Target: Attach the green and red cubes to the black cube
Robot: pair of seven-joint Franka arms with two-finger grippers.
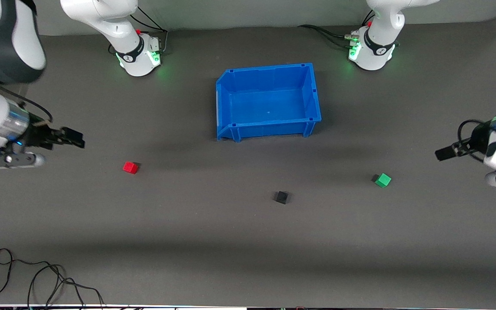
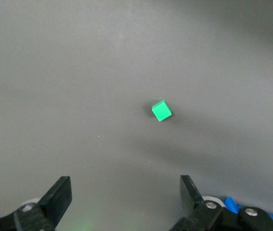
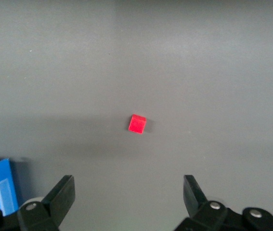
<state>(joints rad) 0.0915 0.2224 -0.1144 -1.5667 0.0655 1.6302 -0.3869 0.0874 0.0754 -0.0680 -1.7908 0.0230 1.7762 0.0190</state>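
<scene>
Light fell evenly from overhead — soft, broad shadows lay on the dark grey mat [image 1: 196,224], one band beside the open blue plastic bin [image 1: 268,101]. Green lamps glowed at both white arm bases. The big white arm housing at the frame's edge was blurred — no glare anywhere.

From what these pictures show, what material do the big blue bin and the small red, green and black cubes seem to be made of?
Large blue open bin: probably moulded plastic, slightly glossy, with ribbed rim and feet.
Small red cube, small green cube: solid saturated colour, smooth faces, perhaps plastic or painted wood; cannot tell which.
Small black cube: matte, no shine; material unclear.
</scene>
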